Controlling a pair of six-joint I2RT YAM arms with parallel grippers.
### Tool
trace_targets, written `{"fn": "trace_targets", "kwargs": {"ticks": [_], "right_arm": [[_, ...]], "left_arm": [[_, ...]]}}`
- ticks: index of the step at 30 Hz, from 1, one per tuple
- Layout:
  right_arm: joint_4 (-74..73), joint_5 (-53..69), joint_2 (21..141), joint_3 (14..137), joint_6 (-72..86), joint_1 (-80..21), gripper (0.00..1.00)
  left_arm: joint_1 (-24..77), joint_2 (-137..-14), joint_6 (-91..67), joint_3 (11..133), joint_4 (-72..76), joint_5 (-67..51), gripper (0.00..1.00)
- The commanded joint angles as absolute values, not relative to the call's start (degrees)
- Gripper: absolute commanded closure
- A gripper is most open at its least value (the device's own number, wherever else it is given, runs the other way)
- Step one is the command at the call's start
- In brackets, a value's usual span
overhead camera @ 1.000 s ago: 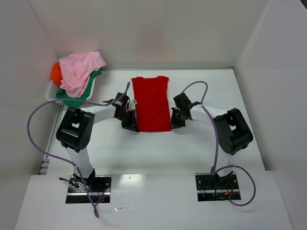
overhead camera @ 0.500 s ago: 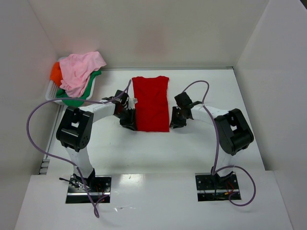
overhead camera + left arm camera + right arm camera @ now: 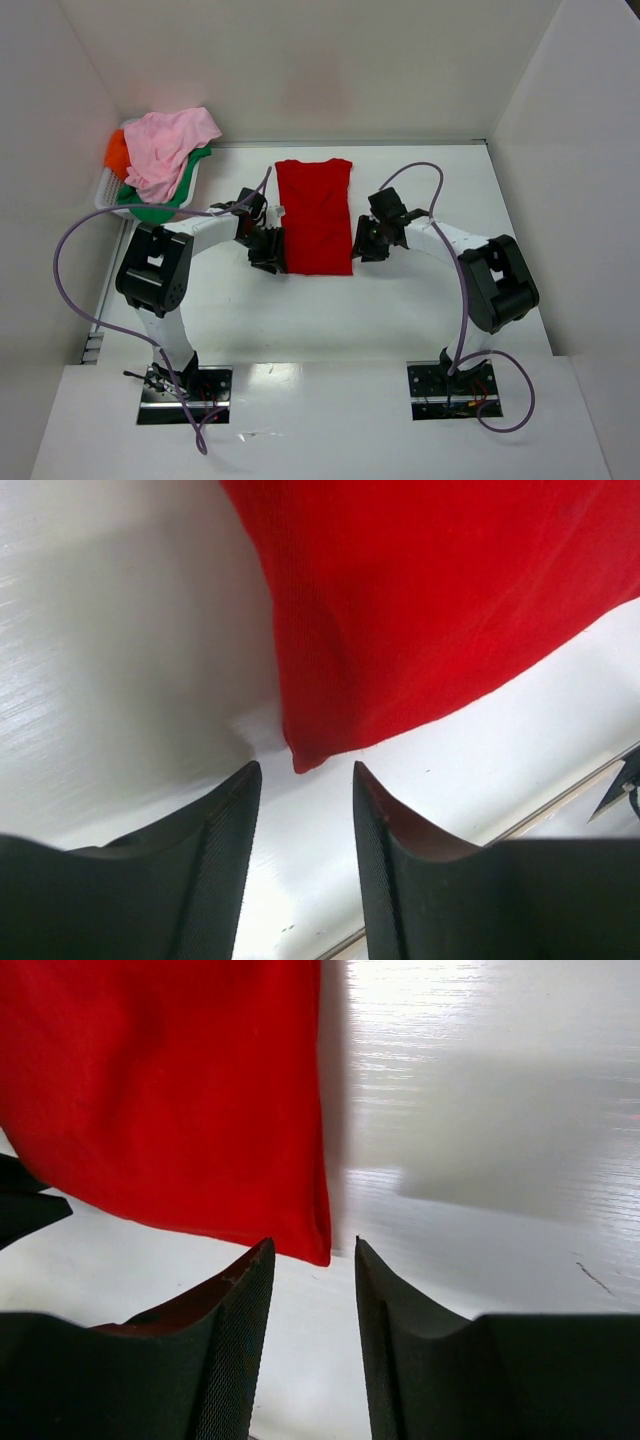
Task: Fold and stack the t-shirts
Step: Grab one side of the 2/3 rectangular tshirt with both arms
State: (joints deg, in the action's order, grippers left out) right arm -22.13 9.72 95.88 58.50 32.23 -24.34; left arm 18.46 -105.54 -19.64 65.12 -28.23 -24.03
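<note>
Two pincers at the near corners of a folded red shirt

The left pincer point(image 3: 272, 250) stands with its jaws a little apart and nothing clamped between them; in its wrist view the near left corner of the red shirt point(image 3: 430, 600) sits right at the gap between the fingertips. The right pincer point(image 3: 365, 240) is parted the same way and also holds nothing, with the shirt's near right corner just at its tips. The red shirt point(image 3: 315, 215) lies flat as a long narrow strip in the middle of the white surface point(image 3: 400, 300), running away from the arms. Well apart, in the far left corner, a white basket point(image 3: 105, 190) holds a pink shirt point(image 3: 165, 145) heaped over a green shirt point(image 3: 150, 210) and an orange shirt point(image 3: 116, 150).
</note>
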Motion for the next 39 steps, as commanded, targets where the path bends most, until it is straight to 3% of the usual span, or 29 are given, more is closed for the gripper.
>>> {"fn": "trace_targets", "kwargs": {"ticks": [1, 15, 22, 27, 30, 39], "right_arm": [[-20.39, 11.86, 95.09, 58.10, 31.90, -23.99, 0.57], [-20.92, 13.54, 102.03, 58.71, 30.23, -26.37, 0.51], [-20.92, 14.15, 103.18, 59.24, 30.23, -26.89, 0.62], [-21.44, 13.28, 103.71, 59.24, 30.23, -26.89, 0.90], [-22.14, 11.35, 103.71, 59.24, 30.23, -26.89, 1.00], [-26.10, 10.28, 100.37, 59.24, 31.38, -26.89, 1.00]], "left_arm": [[18.19, -105.11, -19.16, 64.60, -27.07, -25.05, 0.52], [18.19, -107.23, -19.16, 66.36, -26.46, -27.25, 0.56], [18.19, -108.46, -19.69, 66.88, -25.40, -27.77, 0.68], [18.19, -109.51, -19.69, 67.41, -24.87, -28.30, 0.91], [18.19, -109.51, -19.69, 67.93, -25.83, -27.52, 1.00], [18.19, -105.73, -16.96, 67.33, -31.38, -24.60, 1.00]]}}
